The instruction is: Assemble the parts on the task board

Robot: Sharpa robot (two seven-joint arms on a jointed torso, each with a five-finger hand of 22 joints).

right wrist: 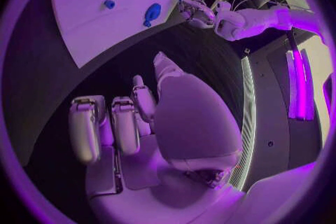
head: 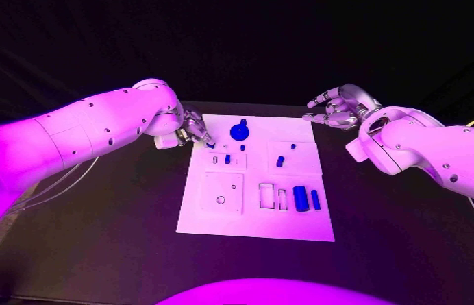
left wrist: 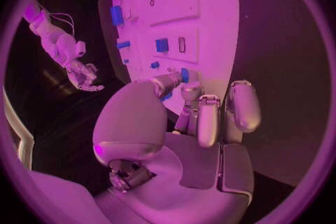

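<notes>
While the white board (head: 255,223) lies lengthwise on the black tabletop (head: 395,236), running away from the robot, small blue parts (head: 300,199) dot its far and right areas. Two stubby bars lie at the right edge, long axes along the board. The left hand (head: 188,130) pinches a blue part (left wrist: 185,74) at the far left corner. The right hand (head: 338,107) hovers off the far right corner, fingers loosely curled around nothing.

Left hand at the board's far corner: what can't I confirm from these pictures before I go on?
- Whether the left hand truly grips the small blue part at its fingertips: the head view has fingers covering it, and the left wrist view shows contact, not the grip.
- Which task board recess that part belongs to: too small.
- The right hand fingertips: curled, holding nothing visible.
</notes>
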